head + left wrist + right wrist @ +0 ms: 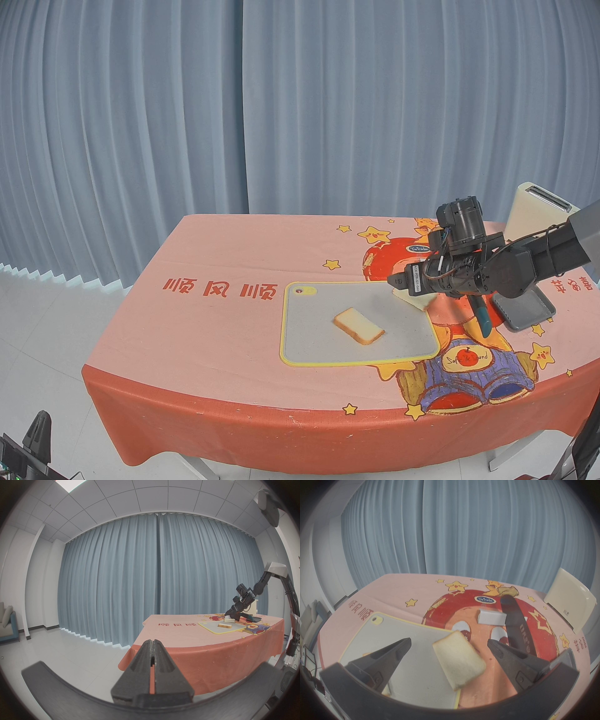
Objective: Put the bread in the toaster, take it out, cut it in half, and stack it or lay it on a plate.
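One slice of bread [359, 325] lies in the middle of the grey, yellow-rimmed cutting board [312, 337]. A second slice [459, 658] rests on the board's far right corner, hanging partly over the edge. My right gripper [448, 642] hovers open just above that second slice, one finger on each side, not touching it; the head view has this gripper [397, 281] over the same corner. The cream toaster [540, 209] stands at the table's far right. My left gripper [152, 667] is shut and empty, low and well off the table's left side.
A knife with a dark blade [515, 623] and teal handle [483, 319] lies right of the board, its blade by a small white block [491, 617]. A grey rectangular tray [528, 309] sits beyond it. The pink tablecloth [219, 325] left of the board is bare.
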